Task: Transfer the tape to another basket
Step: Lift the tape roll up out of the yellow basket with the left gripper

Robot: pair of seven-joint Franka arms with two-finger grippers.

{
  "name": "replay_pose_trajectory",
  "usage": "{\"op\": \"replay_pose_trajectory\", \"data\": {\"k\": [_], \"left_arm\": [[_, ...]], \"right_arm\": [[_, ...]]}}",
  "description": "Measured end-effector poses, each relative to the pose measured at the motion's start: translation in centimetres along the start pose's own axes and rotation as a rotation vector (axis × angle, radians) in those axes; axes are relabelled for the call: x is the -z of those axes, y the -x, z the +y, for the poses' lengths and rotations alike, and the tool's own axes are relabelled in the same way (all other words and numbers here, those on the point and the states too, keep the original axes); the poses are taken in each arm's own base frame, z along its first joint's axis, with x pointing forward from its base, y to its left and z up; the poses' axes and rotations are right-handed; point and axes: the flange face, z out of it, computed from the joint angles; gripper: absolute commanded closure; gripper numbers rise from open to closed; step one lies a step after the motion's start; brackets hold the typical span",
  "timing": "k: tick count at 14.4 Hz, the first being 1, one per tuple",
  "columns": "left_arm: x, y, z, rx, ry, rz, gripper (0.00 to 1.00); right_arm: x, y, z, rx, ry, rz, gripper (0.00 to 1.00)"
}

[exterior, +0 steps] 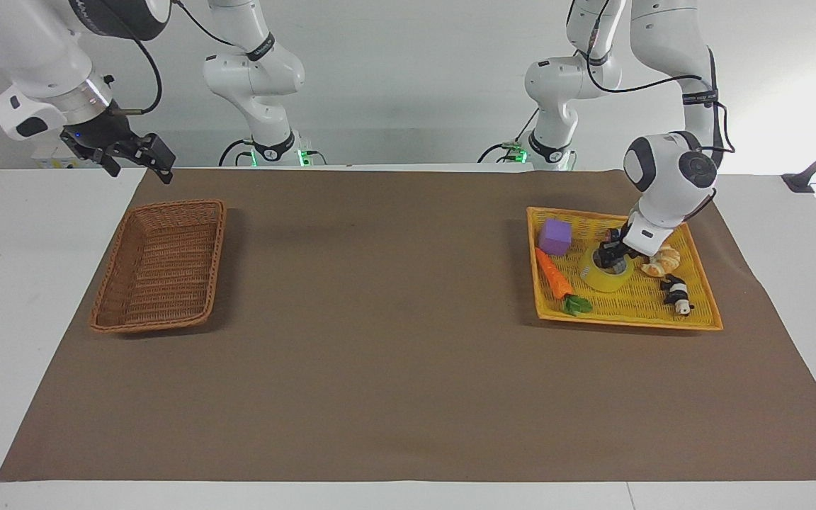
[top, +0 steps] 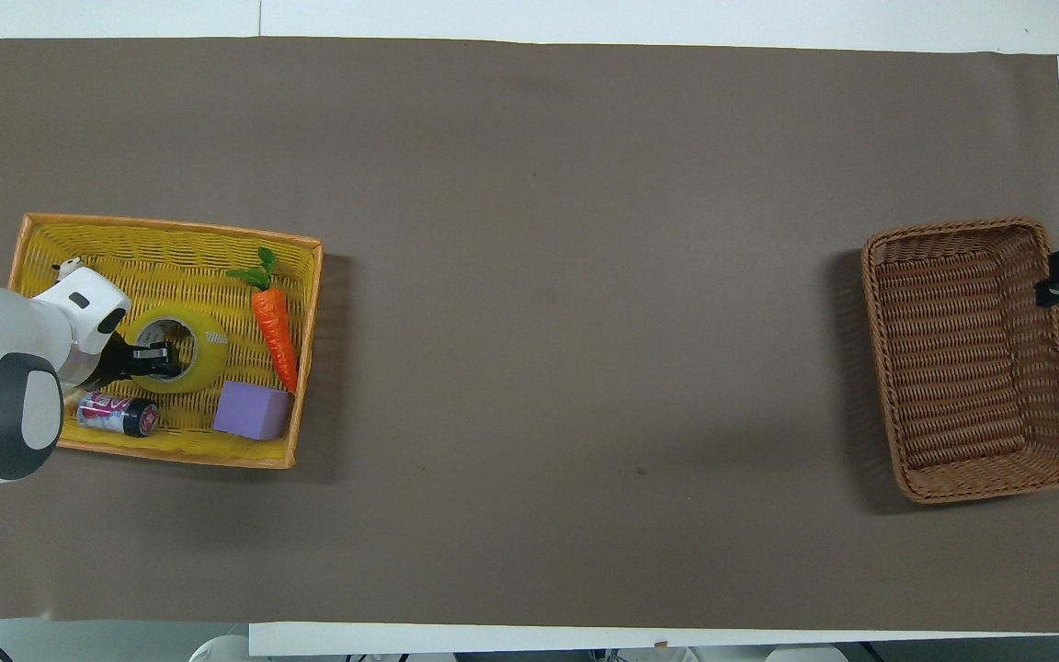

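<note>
Left jaws (exterior: 610, 259) closing on tape (exterior: 603, 277) wall, before lifting toward basket (exterior: 160, 265); right jaws (exterior: 128, 157) waiting apart.

The left tool (exterior: 610, 258) hides part of the tape (exterior: 603, 278).

A white table (exterior: 32, 234) carries a brown rectangular mat (exterior: 394, 340) covering most of its top. On the mat, at the right arm's end, a brown woven wicker basket (exterior: 160, 265); at the left arm's end, a flat yellow-orange woven tray (exterior: 627, 308).
</note>
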Motion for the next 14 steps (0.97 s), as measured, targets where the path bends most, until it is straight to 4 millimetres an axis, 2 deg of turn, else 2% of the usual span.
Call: {"op": "replay_pose_trajectory", "data": {"k": [3,5,6,7,9,10,11,12,14], "left_arm": [[0.5,-0.6,-0.1,0.0,0.0,0.008,1.0],[2.1,-1.4,-0.1,0.001,0.0,-0.016,1.0],[4.0,-2.1,0.0,0.001,-0.001,-0.044,1.0],[6.9,-3.1,0.1,-0.001,-0.001,-0.066,1.0],[14.5,-4.8,1.7,0.0,0.024,-0.065,1.0],[18.2,-5.0,4.0,0.007,0.056,-0.046,1.0],[21.0,-4.7,7.5,0.015,0.093,-0.025,1.0],[22.7,-4.0,11.8,0.024,0.122,-0.01,1.0],[23.4,-2.0,19.1,0.037,0.147,-0.002,1.0]], "right_arm": [[0.0,0.0,0.0,0.0,0.0,0.0,0.01],[0.0,0.0,0.0,0.0,0.0,0.0,0.01],[0.0,0.0,0.0,0.0,0.0,0.0,0.01],[0.0,0.0,0.0,0.0,0.0,0.0,0.01],[0.0,0.0,0.0,0.0,0.0,0.0,0.01],[0.0,0.0,0.0,0.0,0.0,0.0,0.01],[0.0,0.0,0.0,0.0,0.0,0.0,0.01],[0.0,0.0,0.0,0.0,0.0,0.0,0.01],[0.0,0.0,0.0,0.0,0.0,0.0,0.01]]}}
